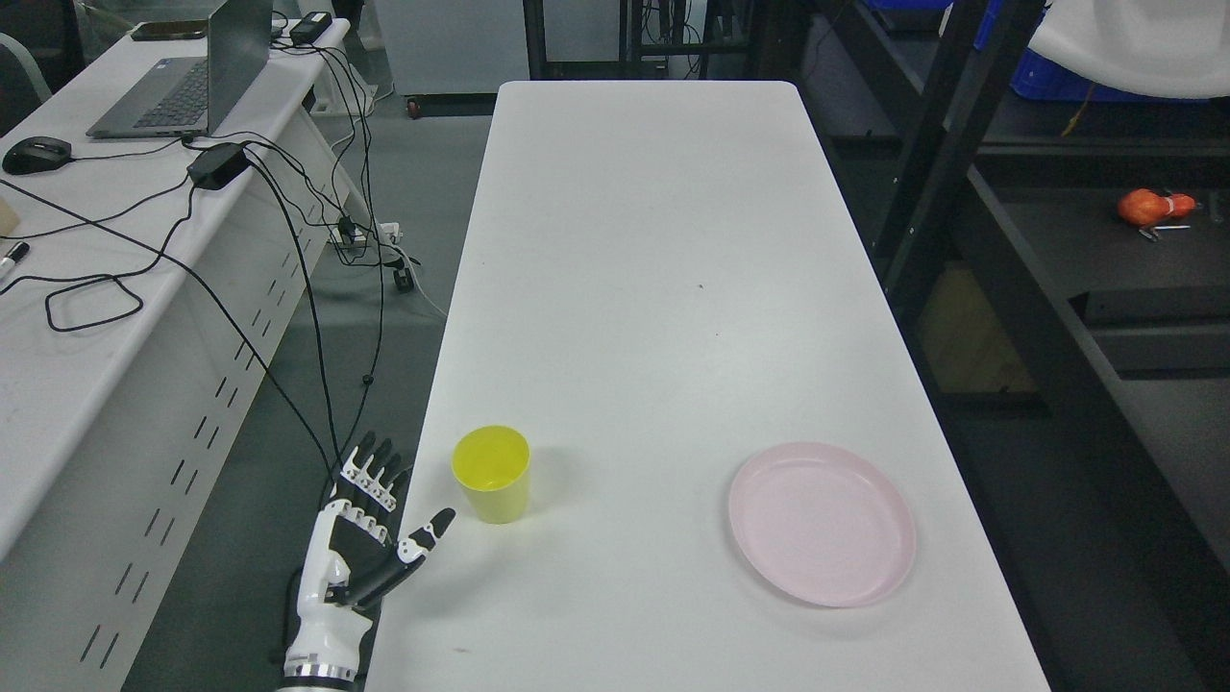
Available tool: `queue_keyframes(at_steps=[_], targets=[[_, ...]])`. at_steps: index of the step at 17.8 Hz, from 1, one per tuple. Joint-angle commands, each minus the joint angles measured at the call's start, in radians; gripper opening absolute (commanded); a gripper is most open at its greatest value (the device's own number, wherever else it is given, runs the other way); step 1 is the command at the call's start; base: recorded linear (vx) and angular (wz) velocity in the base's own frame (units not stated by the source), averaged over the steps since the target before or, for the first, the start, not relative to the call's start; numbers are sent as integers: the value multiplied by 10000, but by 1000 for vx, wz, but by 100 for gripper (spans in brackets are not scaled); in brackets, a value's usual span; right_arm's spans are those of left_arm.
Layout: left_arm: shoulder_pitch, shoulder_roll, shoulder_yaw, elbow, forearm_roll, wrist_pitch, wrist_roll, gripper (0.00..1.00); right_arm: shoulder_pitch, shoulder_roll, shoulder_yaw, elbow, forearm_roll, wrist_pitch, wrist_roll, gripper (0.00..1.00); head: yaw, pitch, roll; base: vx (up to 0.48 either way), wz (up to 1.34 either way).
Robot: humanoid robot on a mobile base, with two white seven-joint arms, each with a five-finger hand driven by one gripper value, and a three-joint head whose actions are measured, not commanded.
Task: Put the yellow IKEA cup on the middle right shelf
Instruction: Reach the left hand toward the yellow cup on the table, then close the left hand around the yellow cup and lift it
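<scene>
Cup first: one small yellow plastic cup (491, 474) stands upright near the front left corner of the long white table (653, 240), its mouth open to the ceiling and its long axis vertical, tapering slightly toward the base. I see nothing inside it. My left hand (360, 538), white with black finger segments, hangs just beside the table's left edge and just short of the cup, not touching it; the fingers are spread and straight, pointing away from me, with the thumb angled out toward the cup's base, and the hand holds nothing. Its wrist is cut off at the bottom edge of the view. My right hand does not show. One round pale pink plastic plate (822, 524) lies flat on the same table, well apart from the cup to the right, near the front right corner. To the left across the aisle stands one white desk (86, 384) carrying one grey open laptop (183, 77), one black computer mouse (36, 154), two black power bricks (219, 165) and a tangle of black cables whose number I cannot count. To the right a dark metal shelving rack (961, 192) is only partly in view, and on one shelf rests a single small orange object (1153, 207), too small to identify.
</scene>
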Motion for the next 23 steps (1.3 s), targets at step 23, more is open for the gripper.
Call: queue_keyframes(at_steps=[23], targets=[[-1537, -76, -1246, 1348, -2733, 1353, -10, 99, 137, -175, 169, 0, -245, 7, 6, 99, 0, 0, 0, 0, 0]])
